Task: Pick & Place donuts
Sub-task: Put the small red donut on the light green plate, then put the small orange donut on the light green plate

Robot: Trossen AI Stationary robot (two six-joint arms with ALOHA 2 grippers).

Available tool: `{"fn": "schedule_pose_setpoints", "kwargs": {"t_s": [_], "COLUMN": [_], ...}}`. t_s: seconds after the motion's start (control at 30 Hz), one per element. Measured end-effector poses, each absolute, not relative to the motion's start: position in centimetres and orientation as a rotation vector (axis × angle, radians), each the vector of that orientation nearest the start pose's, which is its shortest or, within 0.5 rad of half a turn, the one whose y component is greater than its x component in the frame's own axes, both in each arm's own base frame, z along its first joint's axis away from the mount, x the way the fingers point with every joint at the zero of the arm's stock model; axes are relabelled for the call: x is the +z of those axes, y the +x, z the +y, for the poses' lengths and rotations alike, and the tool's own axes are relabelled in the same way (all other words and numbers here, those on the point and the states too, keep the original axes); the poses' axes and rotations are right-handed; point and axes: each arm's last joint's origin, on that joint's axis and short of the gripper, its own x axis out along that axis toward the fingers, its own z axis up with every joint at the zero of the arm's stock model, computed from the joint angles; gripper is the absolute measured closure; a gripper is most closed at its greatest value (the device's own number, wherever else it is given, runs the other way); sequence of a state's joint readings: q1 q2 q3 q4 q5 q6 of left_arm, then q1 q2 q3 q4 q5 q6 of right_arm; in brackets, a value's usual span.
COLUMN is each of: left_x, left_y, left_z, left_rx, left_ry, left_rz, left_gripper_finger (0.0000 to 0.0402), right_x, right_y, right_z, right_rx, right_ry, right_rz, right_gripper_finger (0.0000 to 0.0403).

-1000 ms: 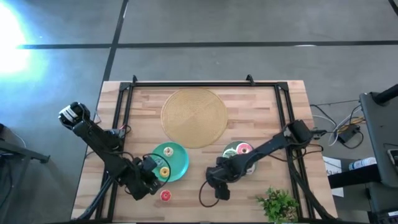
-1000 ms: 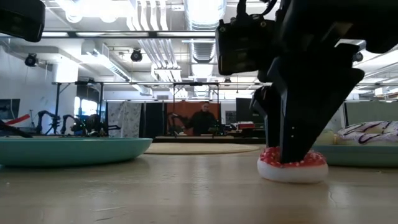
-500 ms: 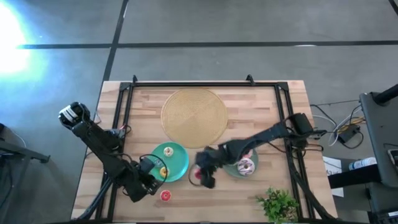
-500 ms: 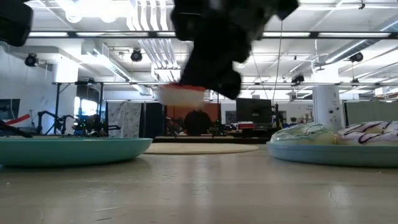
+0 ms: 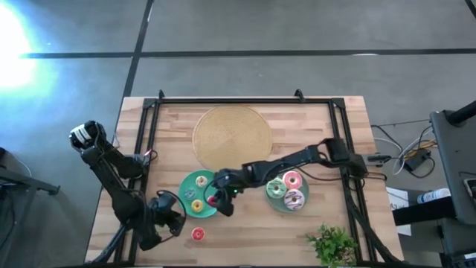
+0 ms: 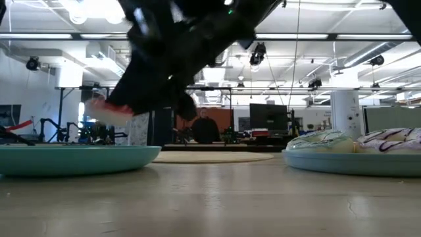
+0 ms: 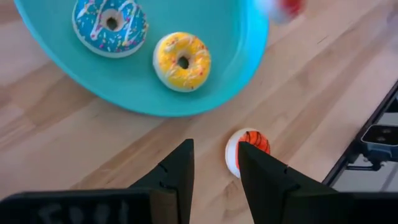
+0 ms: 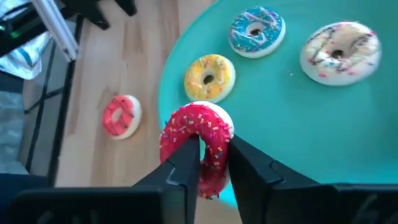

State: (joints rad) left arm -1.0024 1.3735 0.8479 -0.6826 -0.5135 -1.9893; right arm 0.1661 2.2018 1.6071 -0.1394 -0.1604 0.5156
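Observation:
A red sprinkled donut [image 8: 198,144] hangs over the right rim of the teal plate [image 5: 214,186], with my right gripper [image 5: 216,199] shut on it. In the low view the donut [image 6: 108,110] is well above the plate. Yellow [image 8: 209,77], blue [image 8: 257,30] and cream [image 8: 340,50] donuts lie flat on that plate. An orange-red donut [image 5: 198,234] lies on the table near the front edge. My left gripper [image 7: 214,155] hovers open above the table beside it, with nothing between its fingers. My right gripper pinches one side of the red donut's ring [image 8: 214,140] between its two fingers. One finger [image 8: 186,163] seems to stand in the centre hole, the other outside the rim. The fingers slant down from the table's right. The donut is tilted and lifted clear.
A grey-green plate [image 5: 277,202] right of centre carries green, pink and white-pink donuts. A large tan woven disc [image 5: 232,139] lies at the far middle. A small plant [image 5: 333,244] stands at the near right corner. A black frame [image 5: 223,99] edges the table.
My right gripper has lifted the red donut off the table near the front edge and carried it toward the table's left, up over the teal plate's rim. My left arm has drawn back from the teal plate toward the near left.

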Motion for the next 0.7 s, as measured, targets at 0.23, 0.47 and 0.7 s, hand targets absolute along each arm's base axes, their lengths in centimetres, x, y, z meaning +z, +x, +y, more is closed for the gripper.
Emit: {"fn": "schedule_pose_setpoints", "kwargs": {"t_s": [0.23, 0.47, 0.7], "left_x": [20.6, 20.9, 19.4], "left_y": [14.5, 15.1, 16.2], "left_z": [-19.7, -20.5, -22.2], "left_rx": [0.508, 0.411, 0.287], "left_ry": [-0.970, -0.983, -0.966], "left_rz": [0.756, 0.705, 0.927], "left_gripper_finger": [0.0303, 0.0303, 0.0303], "right_x": [14.1, 16.6, 18.5], "right_y": [49.2, 48.5, 46.9], "right_z": [8.6, 8.7, 8.2], "right_rx": [0.065, 0.058, -0.016], "right_ry": [0.496, 0.353, 0.287], "right_rz": [0.944, 0.949, 0.961], "right_gripper_finger": [0.0240, 0.0180, 0.0162]}}
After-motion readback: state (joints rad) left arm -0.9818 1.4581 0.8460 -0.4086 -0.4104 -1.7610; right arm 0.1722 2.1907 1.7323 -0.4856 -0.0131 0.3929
